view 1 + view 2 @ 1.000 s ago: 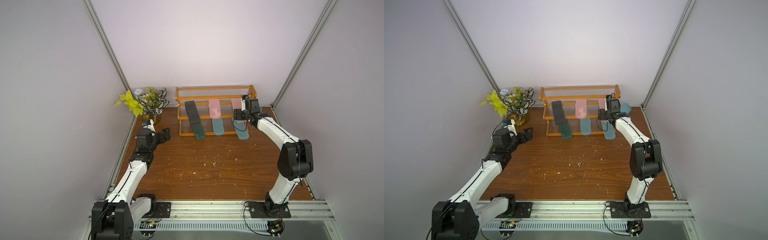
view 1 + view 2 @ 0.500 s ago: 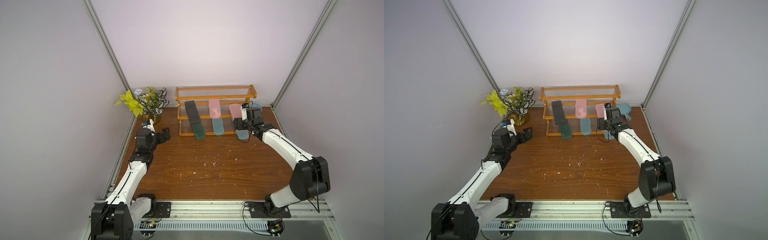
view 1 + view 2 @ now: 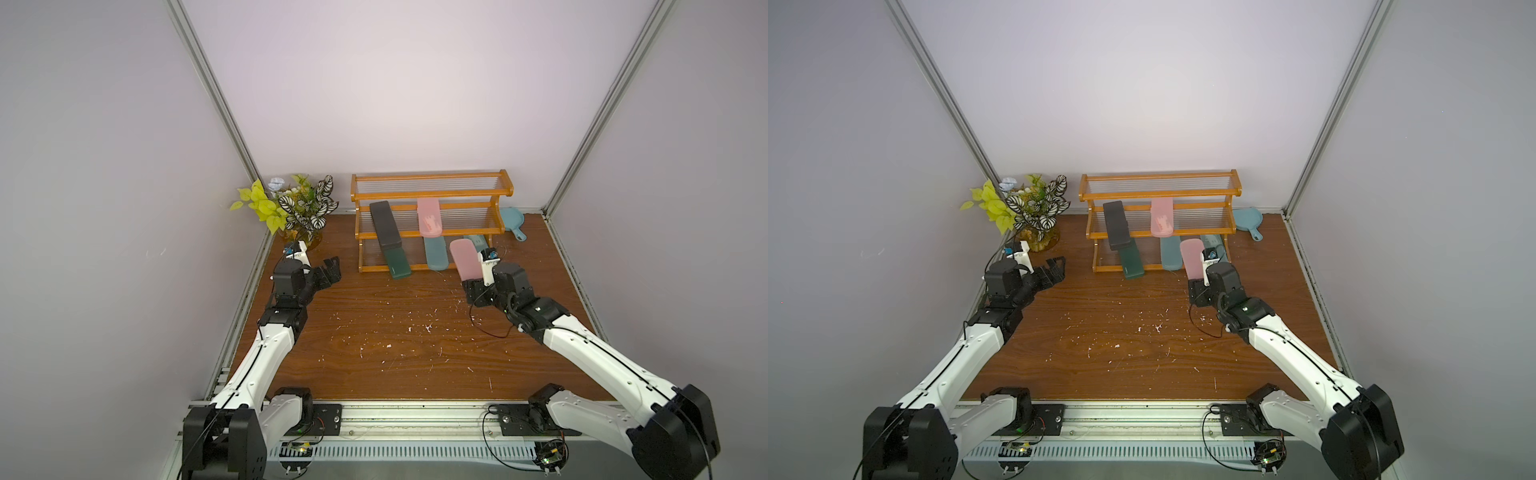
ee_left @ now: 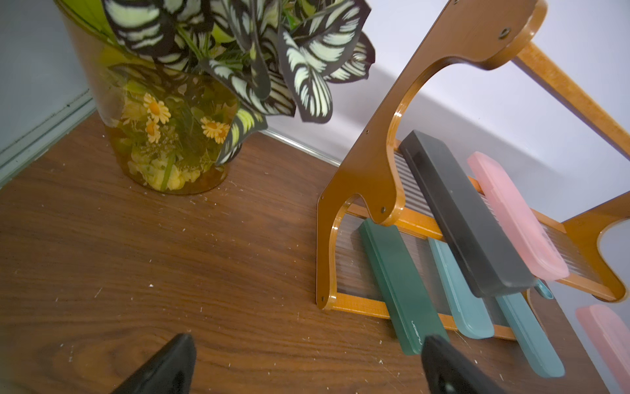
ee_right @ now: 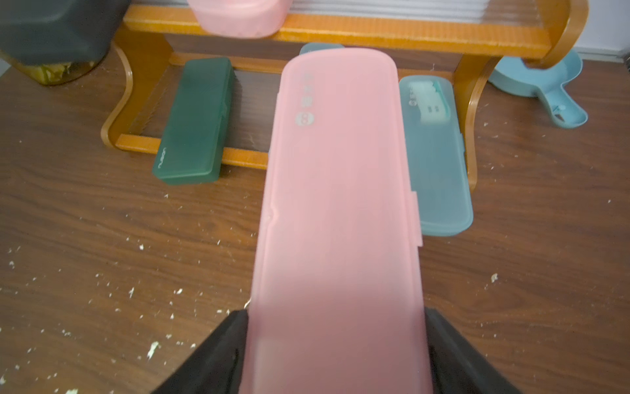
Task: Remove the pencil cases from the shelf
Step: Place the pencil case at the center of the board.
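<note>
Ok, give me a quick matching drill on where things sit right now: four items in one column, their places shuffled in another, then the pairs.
Items
1. black case
2. dark green case
3. pink case nearest the right arm
4. teal pan

Places
A. on the table, by the shelf's right end
B. clamped in the right pincer, off the shelf
C. middle tier, overhanging its front rail
D. bottom tier, poking out over the front rail

Pairs: 1-C, 2-D, 3-B, 4-A
</note>
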Robot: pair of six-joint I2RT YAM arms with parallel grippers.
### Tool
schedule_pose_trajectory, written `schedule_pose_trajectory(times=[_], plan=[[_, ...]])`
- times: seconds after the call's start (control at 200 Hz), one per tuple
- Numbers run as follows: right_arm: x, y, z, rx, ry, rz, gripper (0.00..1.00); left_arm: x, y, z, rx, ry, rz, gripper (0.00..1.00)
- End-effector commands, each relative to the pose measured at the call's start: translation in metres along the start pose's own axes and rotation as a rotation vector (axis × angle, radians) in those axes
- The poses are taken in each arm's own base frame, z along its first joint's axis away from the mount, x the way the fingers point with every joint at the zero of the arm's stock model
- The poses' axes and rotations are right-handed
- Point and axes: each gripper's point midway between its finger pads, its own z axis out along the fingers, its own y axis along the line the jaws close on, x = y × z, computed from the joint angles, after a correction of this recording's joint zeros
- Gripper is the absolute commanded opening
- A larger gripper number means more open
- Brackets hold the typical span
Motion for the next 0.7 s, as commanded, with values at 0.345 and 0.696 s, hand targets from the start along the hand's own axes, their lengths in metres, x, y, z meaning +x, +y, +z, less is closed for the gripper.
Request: schedule_pose_trajectory(times=[0.345,0.696], plan=[[0.061,0.007,-0.004,-0.035,-0.013,0.125,0.77,0.04,-0.012,-0.005,0.045,0.077,-0.061,0.98],[0.1,0.002,0.007,0.001,0.007,0.173,0.76,0.064,-0.008,-0.011,0.06,0.116,-0.067,0.98]])
